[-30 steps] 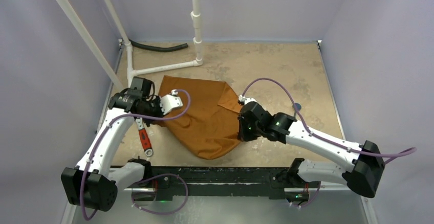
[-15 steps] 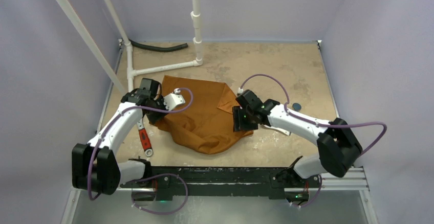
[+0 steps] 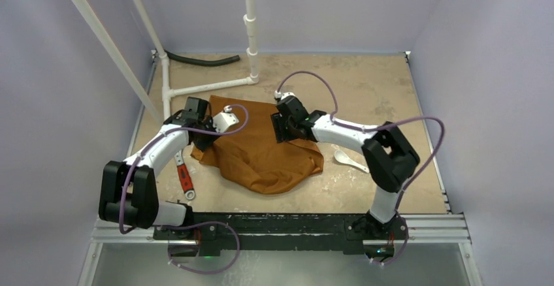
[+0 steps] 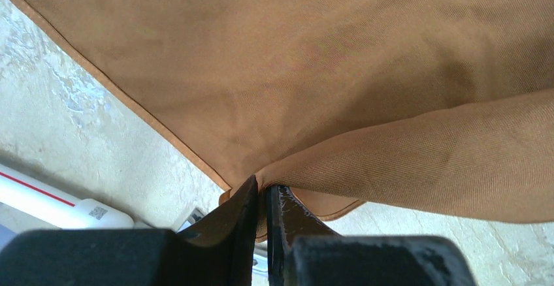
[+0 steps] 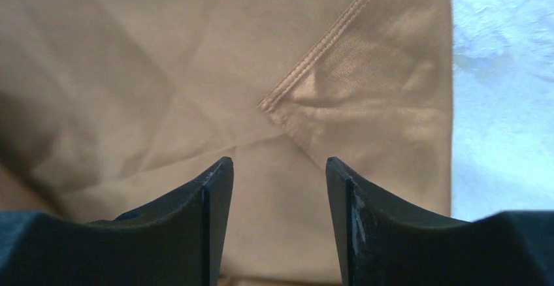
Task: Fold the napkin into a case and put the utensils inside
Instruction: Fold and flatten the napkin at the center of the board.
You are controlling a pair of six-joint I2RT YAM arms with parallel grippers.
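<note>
The rust-orange napkin (image 3: 264,155) lies rumpled and partly doubled over in the middle of the table, a loose heap rather than a case. My left gripper (image 3: 205,141) (image 4: 261,185) is at its left edge, jaws pinched on a raised fold of the napkin (image 4: 340,57). My right gripper (image 3: 285,128) (image 5: 277,163) hovers open over the cloth's far part, just short of a turned-over hemmed corner (image 5: 366,83), with nothing between its fingers. A white spoon (image 3: 349,160) lies on the table right of the napkin. No other utensil is in view.
A red-handled tool (image 3: 185,177) lies by the left arm, left of the napkin. A white pipe frame (image 3: 202,87) and a black hose (image 3: 199,59) stand at the far left. A white pipe (image 4: 59,204) shows near the left jaws. The black rail (image 3: 281,224) runs along the near edge.
The right gripper let go of the napkin's right edge, opened, and swung to the cloth's far part, uncovering the spoon. The left gripper shifted slightly away and right, still pinching cloth.
</note>
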